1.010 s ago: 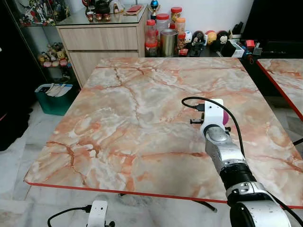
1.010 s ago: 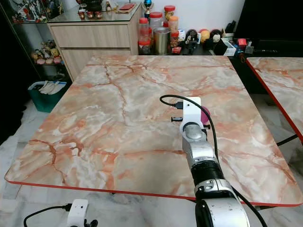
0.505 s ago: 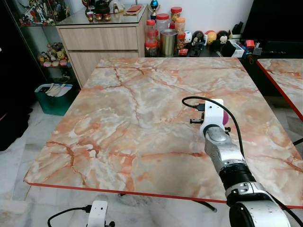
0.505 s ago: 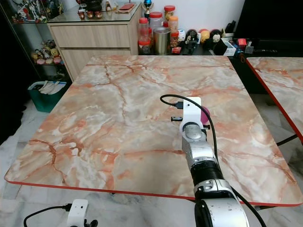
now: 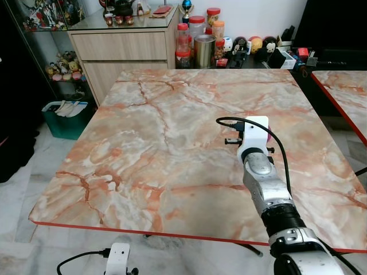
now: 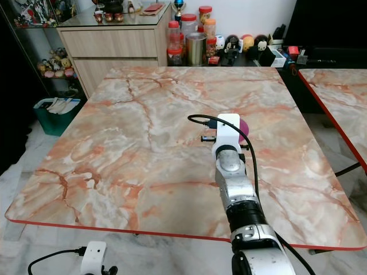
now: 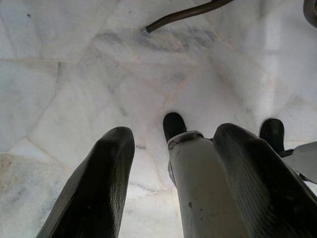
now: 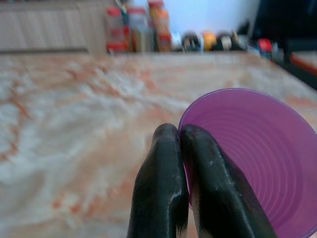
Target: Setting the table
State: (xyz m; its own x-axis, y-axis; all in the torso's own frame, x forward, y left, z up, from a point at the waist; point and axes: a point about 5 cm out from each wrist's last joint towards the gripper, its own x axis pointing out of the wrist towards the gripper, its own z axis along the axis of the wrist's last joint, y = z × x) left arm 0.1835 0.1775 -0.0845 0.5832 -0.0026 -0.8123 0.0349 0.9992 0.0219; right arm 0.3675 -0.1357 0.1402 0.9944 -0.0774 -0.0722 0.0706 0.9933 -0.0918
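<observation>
Over marble table [image 5: 149, 137], right claw [image 8: 179, 136] pinches purple cup [image 8: 252, 153] rim

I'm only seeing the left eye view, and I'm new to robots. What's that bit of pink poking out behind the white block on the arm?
Observer: It is a purple plastic cup. The right gripper is pinching its rim between two black fingers.
Operator: Is anything inside the cup?
Observer: No, the right wrist view looks into it and its ribbed inside is empty.
Operator: And the other arm?
Observer: The left gripper hangs open, pointing at the pale marble floor beside the robot's own leg.
</observation>
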